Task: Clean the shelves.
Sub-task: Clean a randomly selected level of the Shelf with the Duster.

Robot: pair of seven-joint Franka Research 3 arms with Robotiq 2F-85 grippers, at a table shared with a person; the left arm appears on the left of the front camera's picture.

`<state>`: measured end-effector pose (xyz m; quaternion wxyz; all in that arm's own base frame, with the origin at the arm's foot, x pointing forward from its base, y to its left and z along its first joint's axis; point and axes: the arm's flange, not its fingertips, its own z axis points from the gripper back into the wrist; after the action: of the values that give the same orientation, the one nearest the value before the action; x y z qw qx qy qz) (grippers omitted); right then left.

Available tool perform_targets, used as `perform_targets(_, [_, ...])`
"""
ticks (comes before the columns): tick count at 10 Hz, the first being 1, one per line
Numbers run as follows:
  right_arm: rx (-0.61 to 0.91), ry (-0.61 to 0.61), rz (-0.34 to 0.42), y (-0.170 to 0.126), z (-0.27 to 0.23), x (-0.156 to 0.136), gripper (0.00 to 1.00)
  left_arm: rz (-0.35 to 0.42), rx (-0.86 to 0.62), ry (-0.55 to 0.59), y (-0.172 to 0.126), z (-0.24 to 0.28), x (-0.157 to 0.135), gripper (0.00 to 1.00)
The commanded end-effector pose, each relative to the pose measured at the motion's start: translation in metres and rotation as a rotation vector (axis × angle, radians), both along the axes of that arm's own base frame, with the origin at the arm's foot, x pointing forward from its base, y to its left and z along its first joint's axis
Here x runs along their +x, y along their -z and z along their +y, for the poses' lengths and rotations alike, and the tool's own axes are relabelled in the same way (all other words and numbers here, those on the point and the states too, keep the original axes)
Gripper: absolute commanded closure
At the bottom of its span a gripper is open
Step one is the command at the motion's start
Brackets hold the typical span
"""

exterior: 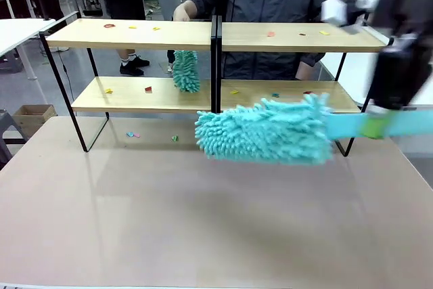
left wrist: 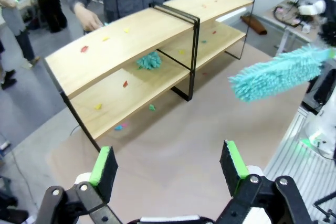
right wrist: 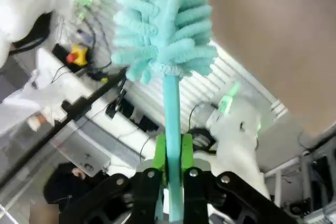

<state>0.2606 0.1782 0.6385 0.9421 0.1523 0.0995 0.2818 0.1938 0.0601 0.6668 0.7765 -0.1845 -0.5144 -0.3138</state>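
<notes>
Right, nearest to me the left gripper hangs above the brown desk with its fingers spread wide and nothing between them. On the other arm, the right gripper has its fingers pressed tight onto the flat handle of a teal duster. The fluffy head floats over the desk, just in front of the lower right board and not touching it, as far as I can tell.

I judge the duster to be very light. The head is soft and floppy and will give on contact, while the thin handle looks stiff and rather slick, so the low pinch on the handle is the right hold.

Behind it the shelves stand along the far side of the desk, with small coloured scraps scattered over the boards and a few more on the desk beside the left leg. The wood boards look rigid, but the thin black frame seems light, so I would guess a hard push could slide it.

Farthest off, a person stands behind the rack, one hand at the upper left board, and a second teal duster hangs over the lower left one.
</notes>
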Motion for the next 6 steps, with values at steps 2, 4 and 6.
perform_targets(2, [0.147, 0.174, -0.04, -0.011, -0.073, 0.033, 0.88, -0.003, 0.001, -0.011, -0.001, 0.001, -0.002, 0.0])
perform_targets(4, [0.37, 0.037, 0.069, 0.0, -0.15, 0.003, 0.88, -0.003, 0.001, -0.011, -0.001, 0.001, -0.002, 0.0])
perform_targets(6, [0.475, 0.056, 0.258, -0.007, -0.229, -0.069, 0.88, -0.003, 0.001, -0.011, -0.001, 0.001, -0.002, 0.0])
